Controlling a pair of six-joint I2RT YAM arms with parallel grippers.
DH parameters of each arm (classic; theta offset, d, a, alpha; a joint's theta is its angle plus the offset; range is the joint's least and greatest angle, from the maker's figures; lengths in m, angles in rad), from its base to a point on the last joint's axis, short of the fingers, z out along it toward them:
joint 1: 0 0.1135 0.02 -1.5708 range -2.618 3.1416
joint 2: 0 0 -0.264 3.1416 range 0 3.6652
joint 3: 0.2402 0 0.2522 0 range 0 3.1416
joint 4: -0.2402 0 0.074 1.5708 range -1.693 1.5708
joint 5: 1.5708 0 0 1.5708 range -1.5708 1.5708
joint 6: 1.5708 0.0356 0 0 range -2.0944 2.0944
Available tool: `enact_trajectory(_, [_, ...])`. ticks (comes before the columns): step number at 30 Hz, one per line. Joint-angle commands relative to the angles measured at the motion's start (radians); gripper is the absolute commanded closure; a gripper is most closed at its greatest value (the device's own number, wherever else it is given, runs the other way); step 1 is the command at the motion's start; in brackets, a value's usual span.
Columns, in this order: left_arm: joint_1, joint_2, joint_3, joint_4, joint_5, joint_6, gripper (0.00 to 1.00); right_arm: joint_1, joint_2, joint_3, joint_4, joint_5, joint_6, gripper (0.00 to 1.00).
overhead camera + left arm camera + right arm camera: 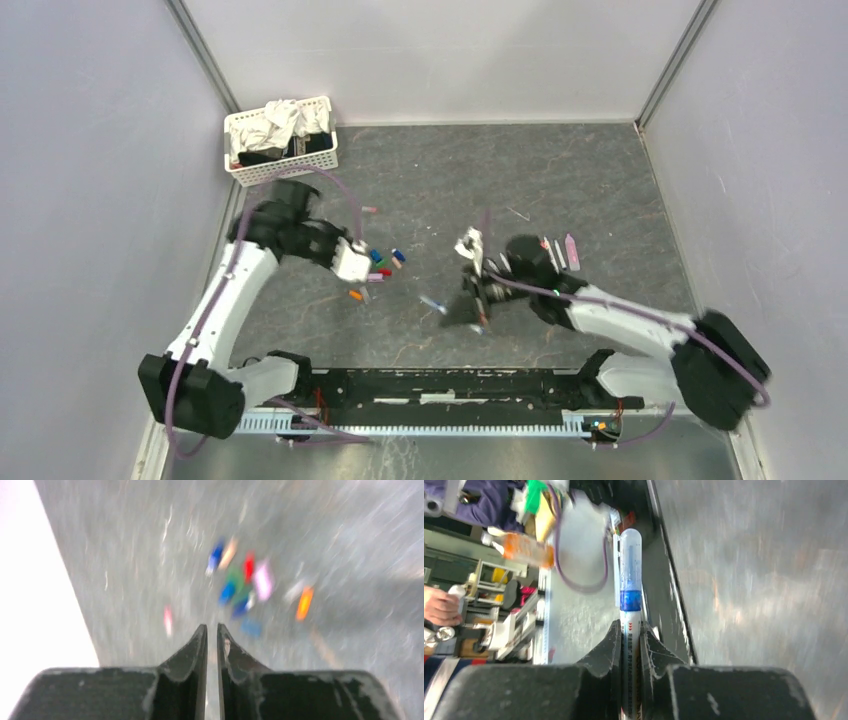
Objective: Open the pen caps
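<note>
While the pen caps (378,268) lie in a loose, colourful cluster on the grey desk (560,180) just beside the left claw (212,630), which is closed on nothing, the right claw (629,630) clenches a capped pen (630,580).

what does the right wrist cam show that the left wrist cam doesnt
Only the right wrist view: a pen with a blue band, clamped in the right hand, plus clutter beyond the table edge. Only the left wrist view: blurred coloured caps scattered ahead of the left hand, whose fingers are nearly together and hold nothing. Both: the grey table and a pair of black fingers at the bottom.
</note>
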Motion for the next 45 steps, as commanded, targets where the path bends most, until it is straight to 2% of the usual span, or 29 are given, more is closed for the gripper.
enact_trajectory(1, [0.11, 0.012, 0.113, -0.128, -0.408, 0.109, 0.98, -0.024, -0.073, -0.209, -0.411, -0.081, -0.091, 1.0])
enact_trajectory(3, [-0.005, -0.044, 0.059, -0.068, -0.449, 0.089, 0.98, -0.022, -0.07, -0.21, -0.345, -0.121, -0.047, 1.0])
enact_trajectory(6, [-0.146, -0.061, 0.068, -0.081, -0.51, 0.011, 0.98, -0.024, -0.053, -0.161, -0.351, -0.132, -0.059, 1.0])
enact_trajectory(10, [-0.223, -0.07, 0.082, -0.09, -0.488, -0.073, 0.96, -0.015, -0.012, -0.068, -0.351, -0.166, -0.068, 1.0])
enact_trajectory(11, [-0.248, -0.072, 0.08, -0.081, -0.484, -0.112, 0.88, -0.015, 0.0, -0.043, -0.357, -0.169, -0.073, 1.0])
enact_trajectory(12, [-0.274, -0.072, 0.077, -0.069, -0.478, -0.154, 0.73, -0.015, 0.018, -0.011, -0.36, -0.171, -0.079, 1.0])
enact_trajectory(13, [-0.298, -0.073, 0.073, -0.055, -0.463, -0.2, 0.65, -0.015, 0.036, 0.022, -0.358, -0.177, -0.081, 1.0])
enact_trajectory(17, [-0.382, -0.058, 0.055, -0.002, -0.434, -0.333, 0.44, -0.011, 0.096, 0.108, -0.255, -0.213, -0.011, 1.0])
enact_trajectory(20, [-0.435, -0.056, 0.035, 0.027, -0.42, -0.361, 0.41, -0.006, 0.152, 0.182, -0.239, -0.223, 0.009, 1.0])
enact_trajectory(22, [-0.469, -0.056, 0.021, 0.038, -0.427, -0.362, 0.34, -0.004, 0.183, 0.226, -0.214, -0.228, 0.032, 1.0])
enact_trajectory(25, [-0.509, -0.046, 0.011, 0.068, -0.439, -0.375, 0.33, 0.001, 0.223, 0.271, -0.151, -0.239, 0.09, 1.0])
enact_trajectory(28, [-0.527, -0.03, 0.008, 0.098, -0.457, -0.387, 0.36, 0.008, 0.252, 0.317, -0.144, -0.243, 0.105, 1.0])
enact_trajectory(31, [-0.53, -0.028, -0.009, 0.147, -0.496, -0.4, 0.44, 0.013, 0.264, 0.343, -0.143, -0.243, 0.111, 1.0])
enact_trajectory(33, [-0.531, -0.027, -0.02, 0.173, -0.523, -0.407, 0.53, 0.014, 0.267, 0.344, -0.137, -0.242, 0.115, 1.0])
enact_trajectory(38, [-0.531, -0.024, -0.03, 0.201, -0.569, -0.418, 0.85, 0.014, 0.266, 0.327, -0.13, -0.239, 0.116, 1.0])
enact_trajectory(42, [-0.531, -0.032, -0.043, 0.196, -0.577, -0.402, 0.93, 0.014, 0.264, 0.312, -0.13, -0.239, 0.113, 1.0])
enact_trajectory(44, [-0.531, -0.034, -0.044, 0.191, -0.564, -0.393, 0.97, 0.015, 0.274, 0.326, -0.136, -0.229, 0.123, 0.84])
enact_trajectory(45, [-0.531, -0.034, -0.041, 0.19, -0.552, -0.393, 0.97, 0.017, 0.284, 0.34, -0.135, -0.225, 0.13, 0.81])
